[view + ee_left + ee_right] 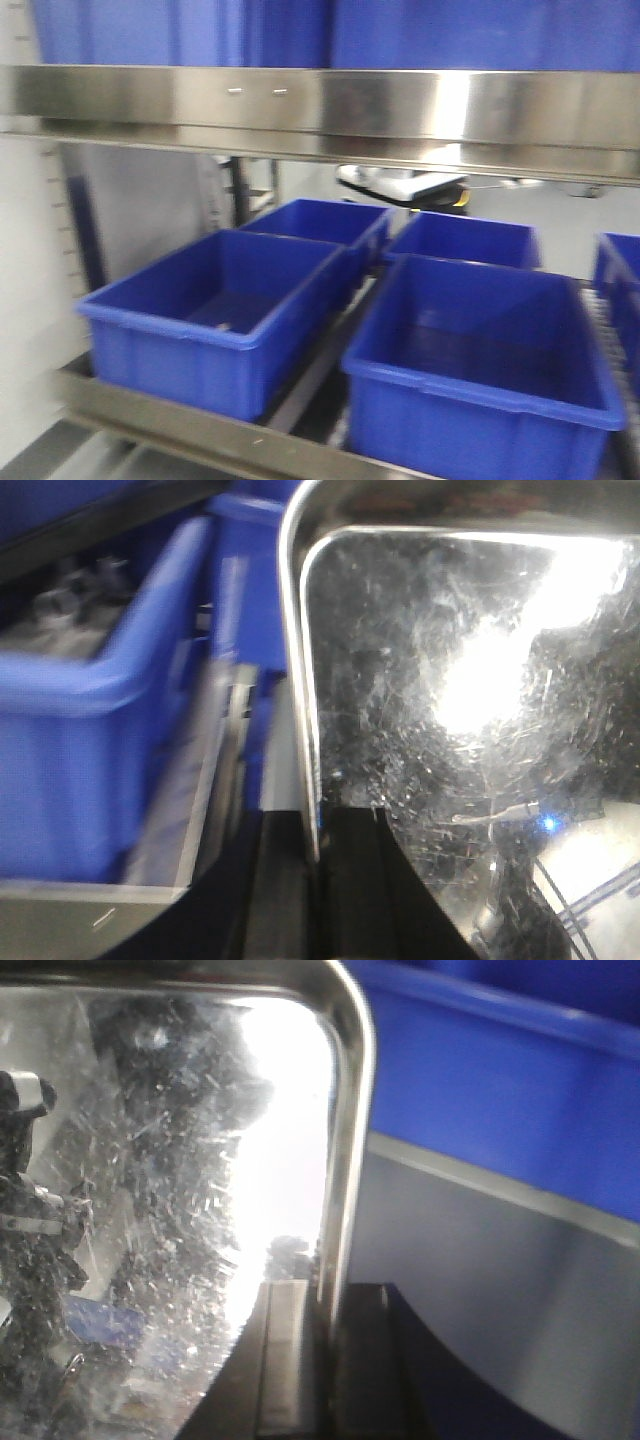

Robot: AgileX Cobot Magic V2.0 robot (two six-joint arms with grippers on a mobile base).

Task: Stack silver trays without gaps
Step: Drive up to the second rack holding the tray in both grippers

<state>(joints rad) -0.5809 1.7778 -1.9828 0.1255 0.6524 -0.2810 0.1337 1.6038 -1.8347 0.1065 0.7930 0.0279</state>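
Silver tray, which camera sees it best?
The left wrist view: the silver tray fills most of it, rim and shiny floor. The right wrist view shows a corner too. The front view shows blue bins, no tray.

front bins (215,320): side by side on lower shelf (200,425)
back bins (320,222): right behind them
upper shelf (320,105): overhead

No text, label, brand or number can be read anywhere in these views. The pale upright (50,220) just left of the blue bins (215,310) carries a column of small dark marks, too blurred to read as figures. The silver tray (450,680) shows only scratches and glare, with no lettering to make out.
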